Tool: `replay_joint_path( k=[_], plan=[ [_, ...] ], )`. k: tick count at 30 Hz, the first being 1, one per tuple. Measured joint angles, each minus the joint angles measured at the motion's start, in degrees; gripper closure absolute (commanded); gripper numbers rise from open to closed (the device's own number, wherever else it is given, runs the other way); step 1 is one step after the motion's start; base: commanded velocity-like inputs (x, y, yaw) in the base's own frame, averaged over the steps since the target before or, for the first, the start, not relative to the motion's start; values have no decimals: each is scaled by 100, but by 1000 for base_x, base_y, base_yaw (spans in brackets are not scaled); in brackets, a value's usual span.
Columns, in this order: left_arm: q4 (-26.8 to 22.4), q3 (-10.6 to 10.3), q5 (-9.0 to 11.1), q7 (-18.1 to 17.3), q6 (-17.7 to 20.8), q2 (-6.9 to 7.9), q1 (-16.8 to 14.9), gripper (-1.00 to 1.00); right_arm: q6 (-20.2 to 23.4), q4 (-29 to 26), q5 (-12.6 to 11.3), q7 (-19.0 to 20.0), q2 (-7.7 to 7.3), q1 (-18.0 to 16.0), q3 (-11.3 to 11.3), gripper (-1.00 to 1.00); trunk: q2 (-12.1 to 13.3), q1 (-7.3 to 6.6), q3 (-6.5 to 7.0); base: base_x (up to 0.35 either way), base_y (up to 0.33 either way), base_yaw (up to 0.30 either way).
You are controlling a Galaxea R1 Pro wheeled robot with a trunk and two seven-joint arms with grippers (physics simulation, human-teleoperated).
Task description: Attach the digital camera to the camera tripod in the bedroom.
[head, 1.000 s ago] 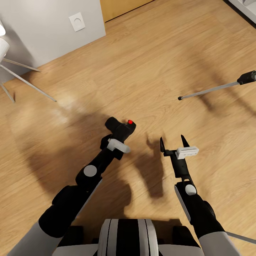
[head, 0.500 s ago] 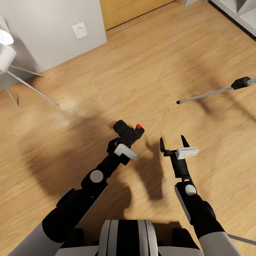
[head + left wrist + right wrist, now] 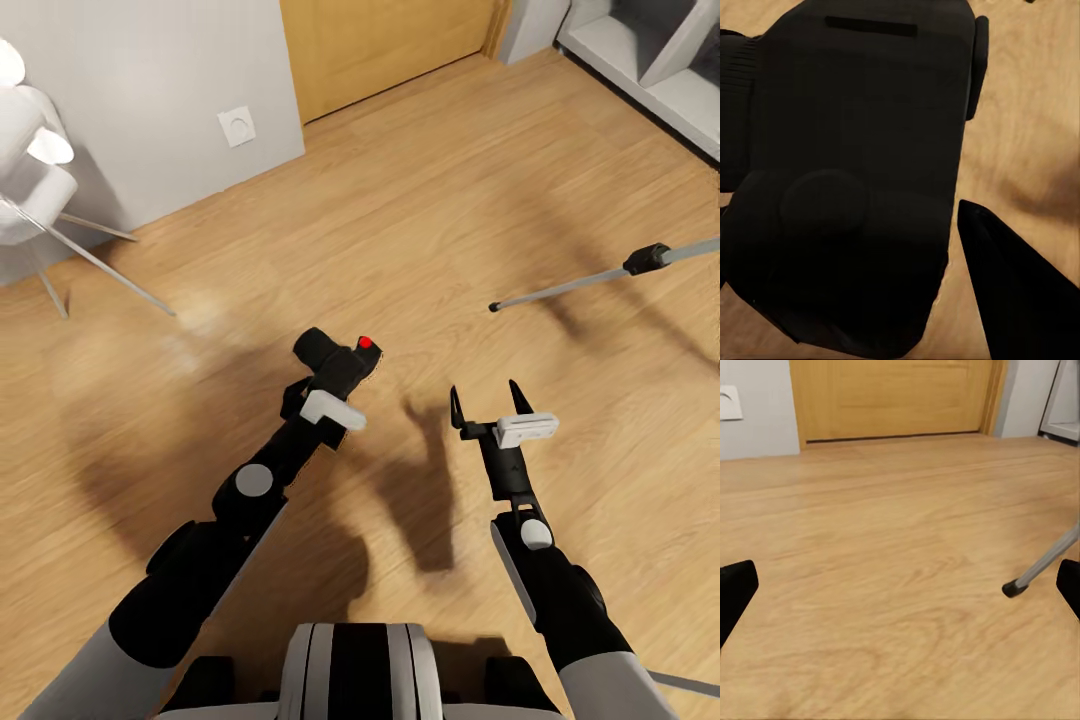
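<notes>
Digital camera (image 3: 340, 368): a small black boxy body with a red button on top, gripped at the tip of the left arm and held above the wooden floor. In the left wrist view its dark body (image 3: 855, 172) sits right against the lens, with one black finger (image 3: 1020, 300) beside it.

Left gripper (image 3: 330, 385): pinching the digital camera, reaching forward and slightly toward the robot's right.

Right gripper (image 3: 490, 400): fingers spread wide with nothing between them, pointing forward above bare floor, just to the right of the left gripper. In the right wrist view the two dark fingertips (image 3: 735, 592) sit at opposite edges of the picture.

Camera tripod (image 3: 590, 280): one thin silver-white leg with a black joint and a small black foot, slanting down to the floor ahead and to the right of the right gripper, well apart from it. Its foot (image 3: 1014, 588) rests on the planks near the right gripper's outer finger in the right wrist view.

Bedroom floor (image 3: 400, 200): light wooden planks, with dark shadows under both arms.

Door (image 3: 390, 45): oak-coloured, straight ahead beyond both grippers.

Wall (image 3: 150, 80): pale grey, ahead of the left gripper, with a white wall plate (image 3: 237, 127) near the floor.

Shelving (image 3: 650, 60): grey, far ahead on the right.

White chair: thin metal legs, far off to the left of the left gripper.
</notes>
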Motion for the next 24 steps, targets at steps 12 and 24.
replay_joint_path(
  k=[12, 24],
  plan=[
    [0, 269, 11, 5, 11, 8, 0, 100, -3, 1, 3, 9, 0, 46, 8, -100, 16, -31, 266, 0, 0, 0],
    [0, 370, 8, -1, 73, 0, 0, 100, -7, 1, 3, 15, 0, 131, 9, -100, 32, -62, 532, 0, 0, 0]
  ],
)
